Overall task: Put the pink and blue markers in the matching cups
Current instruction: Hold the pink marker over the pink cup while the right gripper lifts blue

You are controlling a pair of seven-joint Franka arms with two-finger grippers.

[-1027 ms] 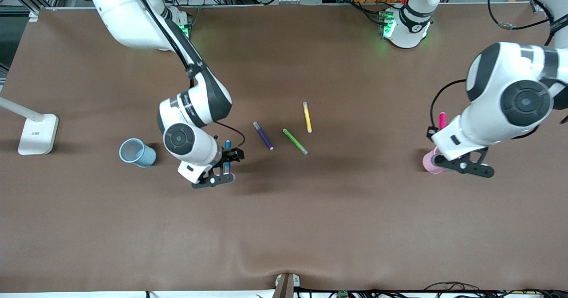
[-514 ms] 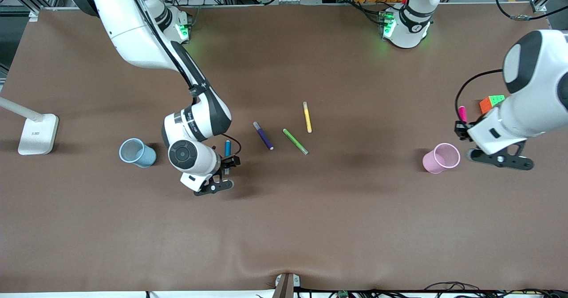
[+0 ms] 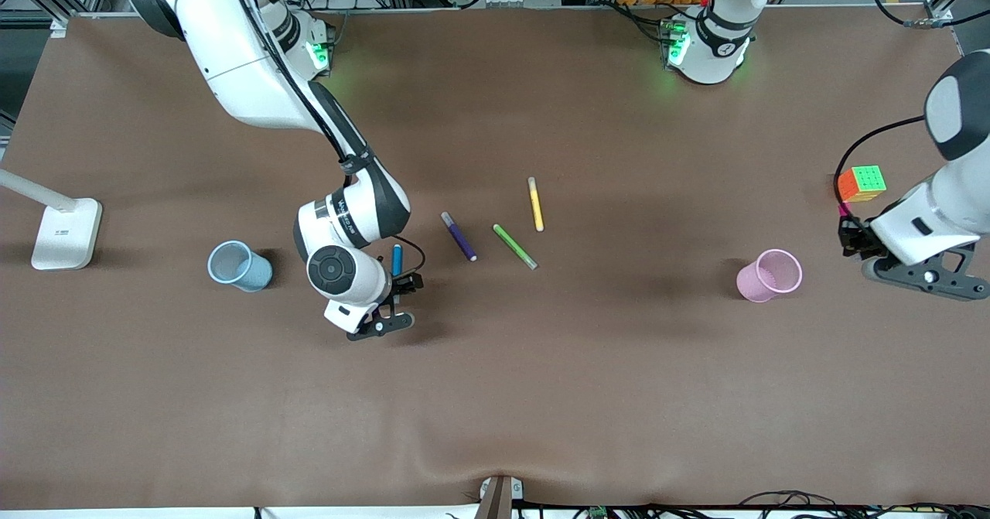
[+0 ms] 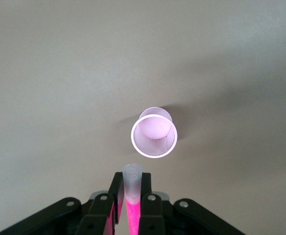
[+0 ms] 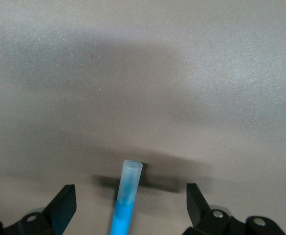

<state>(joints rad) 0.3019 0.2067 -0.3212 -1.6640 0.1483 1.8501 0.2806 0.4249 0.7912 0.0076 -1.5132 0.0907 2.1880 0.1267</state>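
Neither marker is in its cup. The left gripper (image 4: 129, 208), clamped on the pink marker (image 4: 131, 196), hangs in the air at the left arm's end of the table, beside the pink cup (image 3: 768, 274) rather than over it; the left wrist view shows the cup's mouth open and nothing in it. A puzzle cube (image 3: 862, 182) sits near this gripper.

The right gripper (image 3: 393, 301) is low over the table with its fingers (image 5: 64, 205) spread wide, one on each side of the blue marker (image 3: 397, 258), neither touching it in the right wrist view. The blue marker lies on the table, unheld. The blue cup (image 3: 238, 265) stands apart from it toward the right arm's end and looks empty.

Purple (image 3: 458, 236), green (image 3: 514, 246) and yellow (image 3: 535, 203) pens lie mid-table, untouched. A white lamp base (image 3: 66, 233) stands at the table's edge.

Remaining, by judgement: carry the pink marker over its cup and release; grasp, lift and drop the blue one.
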